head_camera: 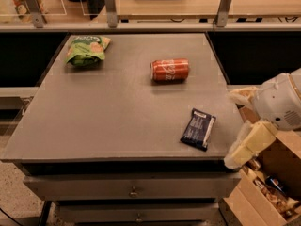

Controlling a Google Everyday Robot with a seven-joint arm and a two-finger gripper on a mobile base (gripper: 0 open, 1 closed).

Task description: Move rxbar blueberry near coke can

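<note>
The gripper (248, 146) hangs at the table's front right corner, a pale cream piece slanting down and to the left beneath the arm's rounded white housing (281, 102); whether it stands wide or narrow cannot be told from this side. It reaches in over the table (108, 121) edge and touches nothing on the top.

Nearest to it is the rxbar blueberry (198, 129), a dark navy wrapper lying flat near the front right edge of the grey tabletop, turned at a slight angle; it is near the gripper but apart from it. Farther back lies the coke can (170, 70) on its side, its ends pointing left and right; it is well apart from the bar, with only bare tabletop between them.

The green snack bag (86, 49) sits crumpled at the far left corner, well away from both the can and the bar.

Below and to the right of the gripper stands an open cardboard box (263, 197) holding small packets, beside the table. Under the tabletop are two drawers (134, 190), each with a small knob; behind the table runs a ledge with metal posts (109, 6) and a wooden counter beyond it.
</note>
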